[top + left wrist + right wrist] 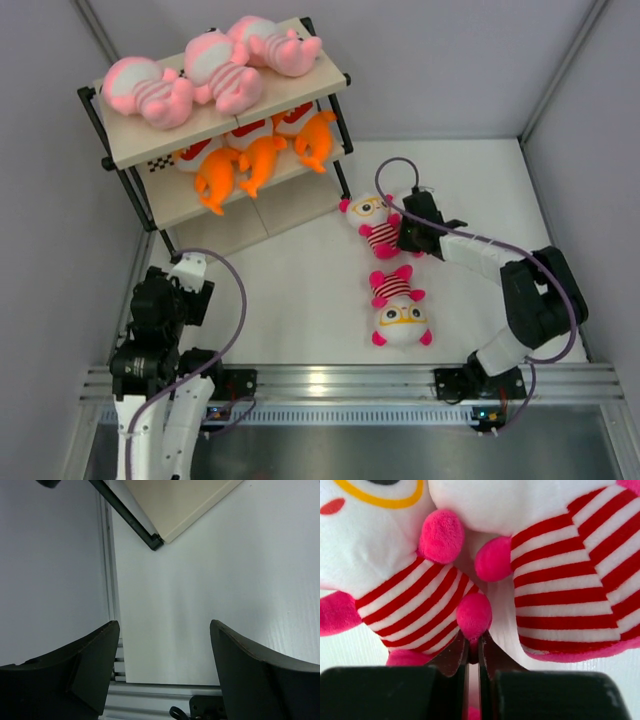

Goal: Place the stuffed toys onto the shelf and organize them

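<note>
The stuffed toys [400, 605] are soft, fuzzy plush cloth (the nap shows plainly up close). The shelf [135, 148] has smooth matt beige boards and a black metal frame, satin-finished. The table [300, 300] is matt white, the rail [350, 380] brushed metal.

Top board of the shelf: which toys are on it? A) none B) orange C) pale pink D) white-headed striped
C: three pale pink toys lie along the top board of the shelf. The orange toys are one board down, and three striped toys lie on the table.
</note>
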